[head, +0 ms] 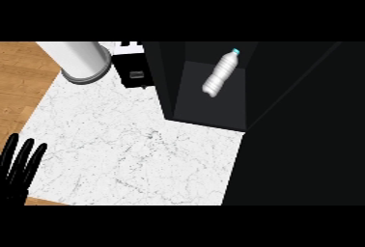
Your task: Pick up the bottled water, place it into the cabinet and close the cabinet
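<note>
A clear water bottle (221, 73) with a light blue cap stands inside the dark cabinet (210, 103), on its grey shelf, leaning slightly to the right. The cabinet's black door (306, 125) fills the right side of the view and stands open. My left hand (18, 166) rests at the lower left edge with its fingers straight and pointing up, far from the bottle and holding nothing. My right hand does not show anywhere in the view.
A white cylindrical canister (78, 58) with a grey base stands at the back left. A small black and white appliance (132, 65) sits beside the cabinet. The white marble counter (128, 149) spreads across the middle, with wooden floor (21, 72) at left.
</note>
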Robot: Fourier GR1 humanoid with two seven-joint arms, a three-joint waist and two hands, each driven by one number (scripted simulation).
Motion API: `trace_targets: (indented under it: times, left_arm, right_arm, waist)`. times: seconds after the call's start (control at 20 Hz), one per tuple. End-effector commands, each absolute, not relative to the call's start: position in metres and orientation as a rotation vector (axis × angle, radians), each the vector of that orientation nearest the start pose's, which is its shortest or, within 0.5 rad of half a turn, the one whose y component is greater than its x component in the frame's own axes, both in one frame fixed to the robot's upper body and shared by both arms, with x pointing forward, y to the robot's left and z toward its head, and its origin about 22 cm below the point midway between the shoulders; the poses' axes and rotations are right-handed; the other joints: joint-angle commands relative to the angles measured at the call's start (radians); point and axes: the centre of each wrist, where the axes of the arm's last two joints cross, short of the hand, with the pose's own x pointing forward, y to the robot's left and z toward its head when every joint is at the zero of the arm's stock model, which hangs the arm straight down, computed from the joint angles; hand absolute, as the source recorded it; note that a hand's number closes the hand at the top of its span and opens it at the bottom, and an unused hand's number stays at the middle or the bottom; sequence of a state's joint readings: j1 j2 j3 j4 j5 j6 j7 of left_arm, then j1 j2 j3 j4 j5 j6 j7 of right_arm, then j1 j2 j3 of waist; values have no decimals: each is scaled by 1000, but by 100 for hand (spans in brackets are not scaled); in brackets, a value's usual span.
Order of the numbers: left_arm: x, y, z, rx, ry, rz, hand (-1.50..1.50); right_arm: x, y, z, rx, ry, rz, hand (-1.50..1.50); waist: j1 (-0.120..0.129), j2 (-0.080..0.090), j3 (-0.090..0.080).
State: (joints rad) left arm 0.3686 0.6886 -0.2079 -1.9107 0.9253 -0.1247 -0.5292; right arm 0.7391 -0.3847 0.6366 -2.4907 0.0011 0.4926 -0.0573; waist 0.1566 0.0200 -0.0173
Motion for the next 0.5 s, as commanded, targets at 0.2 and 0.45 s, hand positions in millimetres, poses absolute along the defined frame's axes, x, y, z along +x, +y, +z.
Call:
trace_targets:
  times: [0.2,0.45]
  left_arm:
    - [150,326,56,-527,-1850,122,-150]
    - [153,331,58,-534,-1839,98,-150]
  right_arm:
    - [58,-168,133,943,-1608,862,150]
    - [70,-179,142,868,-1601,1120,-150]
  waist:
    - [52,13,-3]
    - [83,9,-10]
